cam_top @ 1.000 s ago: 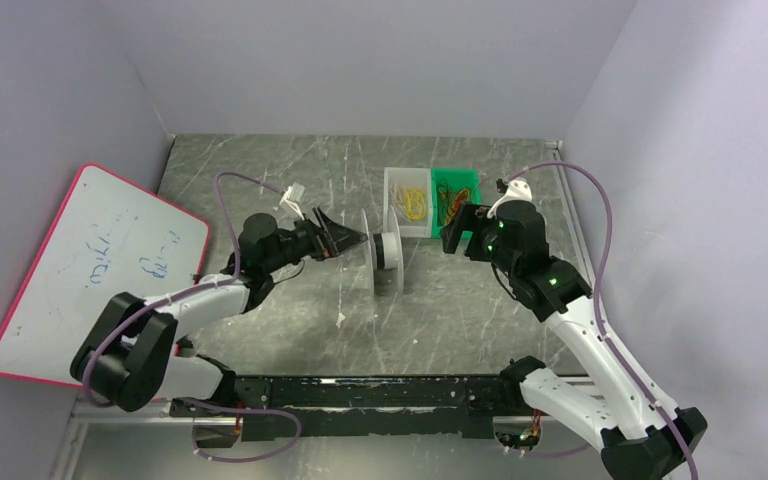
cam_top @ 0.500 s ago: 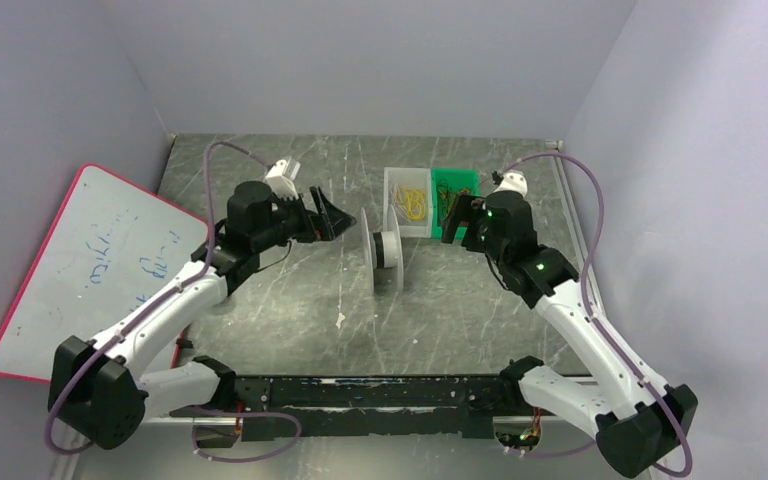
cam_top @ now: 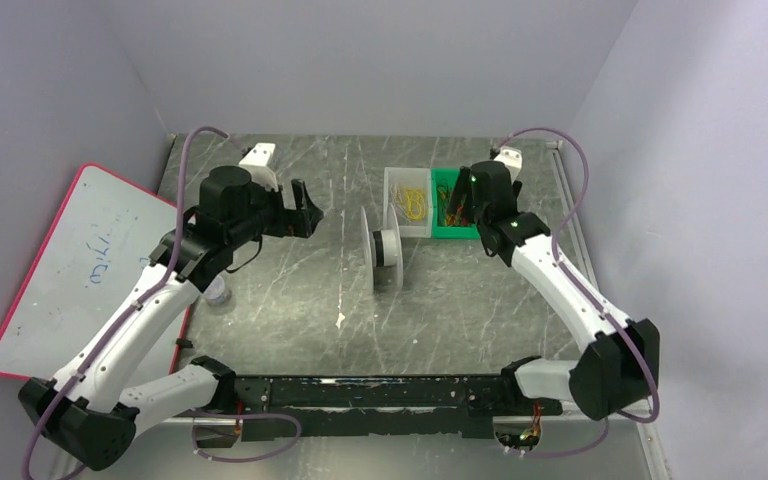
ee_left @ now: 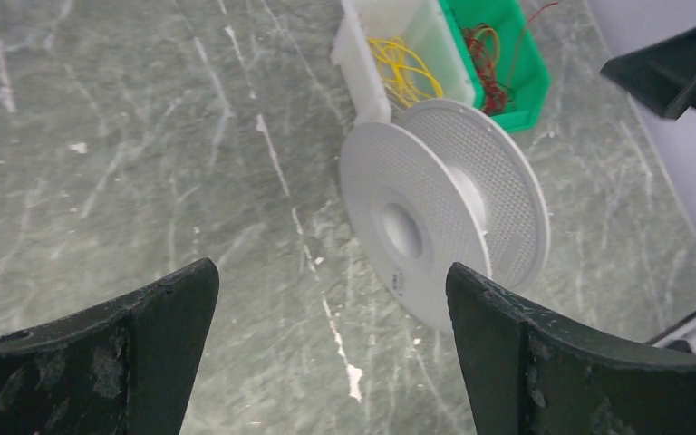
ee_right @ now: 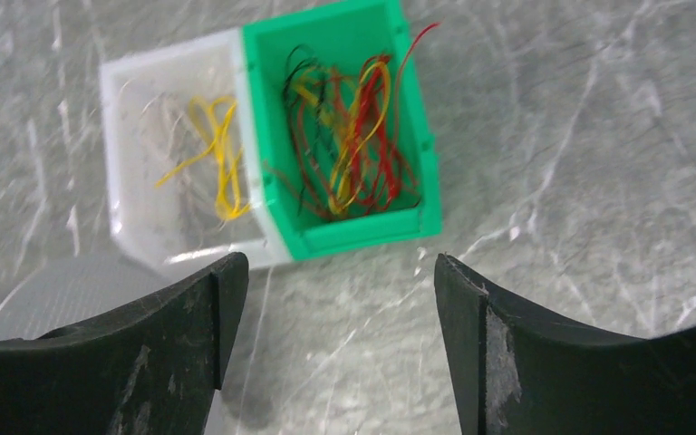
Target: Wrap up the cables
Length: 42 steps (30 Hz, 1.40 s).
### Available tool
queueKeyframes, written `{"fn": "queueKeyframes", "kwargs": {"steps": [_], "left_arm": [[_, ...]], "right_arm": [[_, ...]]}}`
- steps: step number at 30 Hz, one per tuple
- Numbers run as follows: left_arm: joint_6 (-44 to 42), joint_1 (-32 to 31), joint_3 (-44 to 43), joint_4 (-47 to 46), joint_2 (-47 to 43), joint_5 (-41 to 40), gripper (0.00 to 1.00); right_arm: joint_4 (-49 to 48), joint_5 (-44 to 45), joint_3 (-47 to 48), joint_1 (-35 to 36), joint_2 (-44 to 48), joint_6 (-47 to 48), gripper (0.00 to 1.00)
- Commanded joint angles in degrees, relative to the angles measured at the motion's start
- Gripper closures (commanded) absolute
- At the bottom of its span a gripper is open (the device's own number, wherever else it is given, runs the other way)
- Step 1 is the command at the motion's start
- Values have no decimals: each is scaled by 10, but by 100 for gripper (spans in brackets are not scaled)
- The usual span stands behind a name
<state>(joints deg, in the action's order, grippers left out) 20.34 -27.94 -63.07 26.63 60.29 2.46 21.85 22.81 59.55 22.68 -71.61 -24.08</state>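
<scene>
Grey-green marbled surface (cam_top: 290,290), seen from above, w/ two robot arms bolted at its near edge. Big white plastic spool (cam_top: 385,250) stands on its rims near the ctr, axle lying sideways, hub with a dark band round it. Just behind it, side by side & touching, sit a clear-white bin (cam_top: 407,173) and a green bin (cam_top: 457,235).

All the cables (ee_right: 353,136) are in those bins. The green one holds a tangled clump of red, orange, yellow & dark strands, w/ one red end poking over the right wall. The white one holds a few yellow loops (ee_right: 213,154).

R jaws hang over the green bin, spread wide, nothing btwn them; in the wrist view both bins show through the gap. L jaws are spread fully, empty, raised to the left of the spool & aimed at its flat face, well apart from it. Pink-rimmed whiteboard (cam_top: 90,270) leans at far left.

Step in hand looks like the first pick of a cable; wrapping not yet begun.

Risks, as judged:
- Strands are thread-thin & knotted, so a pinch may lift the whole clump or lose its hold.
- A low approach could catch the bin wall & drag or tip the bin.
- Spool rests only on its rims, so a nudge from the L jaws could roll or topple it.
</scene>
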Motion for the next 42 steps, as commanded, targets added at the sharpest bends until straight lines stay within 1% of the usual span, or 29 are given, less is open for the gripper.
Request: {"fn": "queueKeyframes", "kwargs": {"steps": [1,3,10,13,16,19,22,32,33,38,41,42], "left_arm": [[-54,4,-14,55,-25,-57,1],[-60,3,0,48,-32,-57,1],[-89,3,56,17,-52,-64,1],[-89,3,73,9,-64,-56,1],[-92,3,96,-7,-79,-43,1],[-92,3,102,-3,-90,-44,1],[-93,3,105,-5,-100,-43,1],[-92,4,106,-4,-100,-42,1],[-91,3,105,-4,-100,-43,1],[-92,4,107,-5,-104,-48,1],[-92,4,107,-4,-100,-50,1],[-92,4,106,-4,-98,-50,1]], "right_arm": [[-44,56,32,-36,-44,-5,24],[-56,61,43,-56,-70,-13,28],[-98,58,94,-102,-173,-18,32],[-109,51,121,-113,-220,-23,35],[-112,39,152,-120,-264,-30,40],[-123,37,174,-123,-301,-33,43],[-109,44,203,-128,-338,-40,45],[-123,45,212,-130,-386,-48,54],[-124,47,214,-131,-390,-46,57],[-127,61,227,-133,-396,-28,77],[-133,64,233,-133,-387,-10,96],[-135,66,234,-134,-382,-5,100]]}}
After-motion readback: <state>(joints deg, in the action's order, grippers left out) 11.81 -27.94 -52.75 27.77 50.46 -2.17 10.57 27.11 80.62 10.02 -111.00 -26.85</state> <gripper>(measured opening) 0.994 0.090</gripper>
